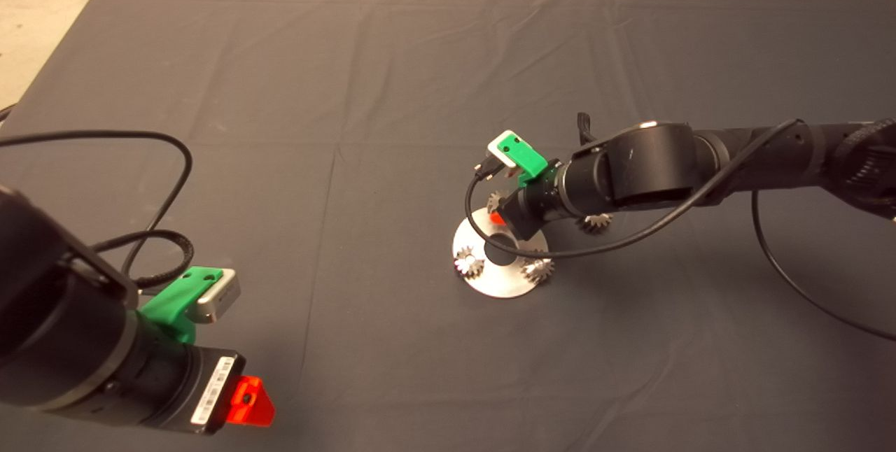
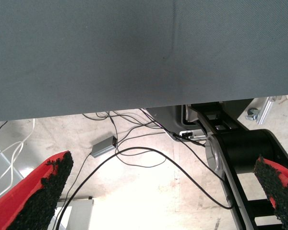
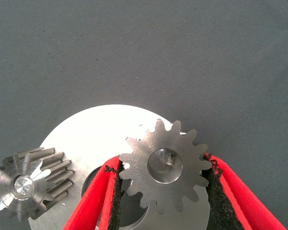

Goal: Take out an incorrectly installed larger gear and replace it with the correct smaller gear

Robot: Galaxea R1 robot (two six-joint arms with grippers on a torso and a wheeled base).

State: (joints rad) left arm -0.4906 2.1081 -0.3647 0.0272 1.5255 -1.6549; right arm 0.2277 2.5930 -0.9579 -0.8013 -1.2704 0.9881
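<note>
Right now the right end effector [image 3: 163, 191] grips a gear [image 3: 164, 165] between its pads, touching both sides, above the round steel plate [image 3: 101, 129] beside a shiny gear [image 3: 26, 184]; the left end effector [image 2: 153, 191] idles wide open, empty, off the mat's edge

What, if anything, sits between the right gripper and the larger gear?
Nothing visible. The right gripper has its pads against the larger gear on both sides, over the silver disc. The left gripper waits at lower left.
</note>
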